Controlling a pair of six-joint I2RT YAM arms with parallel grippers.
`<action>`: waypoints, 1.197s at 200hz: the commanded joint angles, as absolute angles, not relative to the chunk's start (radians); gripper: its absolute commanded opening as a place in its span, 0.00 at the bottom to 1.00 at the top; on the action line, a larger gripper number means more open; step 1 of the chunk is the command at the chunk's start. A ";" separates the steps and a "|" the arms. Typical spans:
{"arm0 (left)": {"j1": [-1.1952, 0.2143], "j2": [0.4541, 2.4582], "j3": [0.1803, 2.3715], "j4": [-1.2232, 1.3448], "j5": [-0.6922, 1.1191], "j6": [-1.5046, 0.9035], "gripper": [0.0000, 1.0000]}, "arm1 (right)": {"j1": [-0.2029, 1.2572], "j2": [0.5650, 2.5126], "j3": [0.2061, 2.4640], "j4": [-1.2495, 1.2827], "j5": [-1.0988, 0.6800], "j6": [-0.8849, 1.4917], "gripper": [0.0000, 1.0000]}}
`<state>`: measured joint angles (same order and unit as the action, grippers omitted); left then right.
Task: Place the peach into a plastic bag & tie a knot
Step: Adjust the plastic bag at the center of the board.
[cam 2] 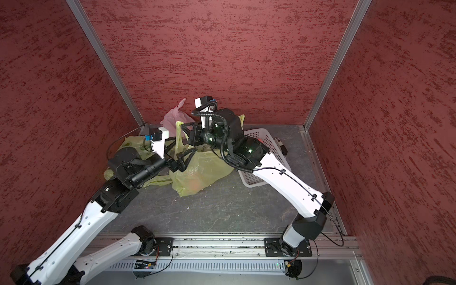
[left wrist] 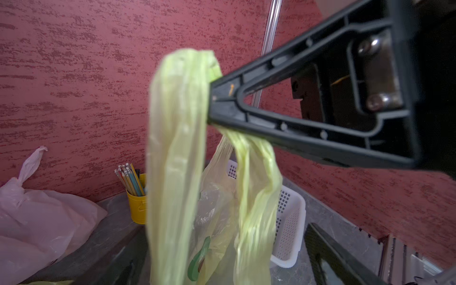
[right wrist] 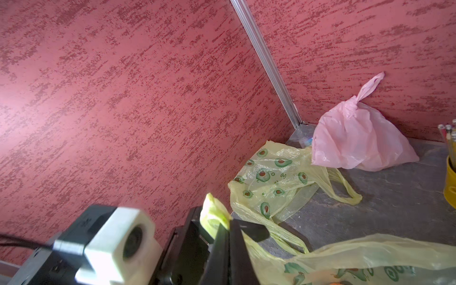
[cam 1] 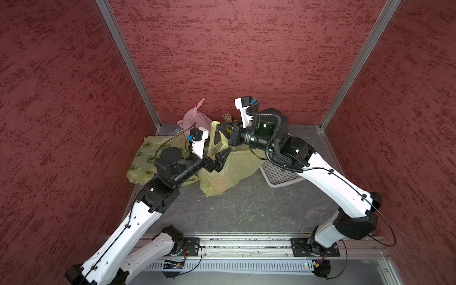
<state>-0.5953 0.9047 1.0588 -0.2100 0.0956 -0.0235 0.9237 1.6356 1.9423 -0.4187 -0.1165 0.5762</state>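
A yellow-green plastic bag [cam 1: 234, 170] [cam 2: 204, 167] with avocado prints stands on the grey floor. The peach [cam 1: 218, 183] [cam 2: 195, 185] shows as an orange glow through its lower part. My right gripper [cam 1: 218, 125] [cam 2: 182, 124] [right wrist: 228, 222] is shut on the top of a bag handle [left wrist: 180, 103] and holds it up. My left gripper [cam 1: 219, 145] [cam 2: 185, 144] [left wrist: 222, 271] is open just below it. The two handle strips hang loose between its spread fingers [left wrist: 328, 256], and I cannot tell whether they touch.
A second avocado-print bag [cam 1: 145, 158] [right wrist: 271, 177] lies flat at the left. A knotted pink bag [cam 1: 197, 118] [right wrist: 357, 143] and a yellow cup of pencils [left wrist: 137, 204] stand by the back wall. A white perforated basket [cam 1: 278, 175] [cam 2: 269, 153] sits under my right arm.
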 commanded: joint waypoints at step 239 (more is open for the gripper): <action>-0.410 0.879 0.826 0.015 0.417 -0.146 0.00 | 0.656 1.568 1.960 -0.715 0.244 0.443 0.67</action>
<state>-0.4202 0.8787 0.8314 0.0116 0.3634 -0.1257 0.8062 1.6356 1.9675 -0.5949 0.1135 0.5102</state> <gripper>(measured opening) 0.047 0.599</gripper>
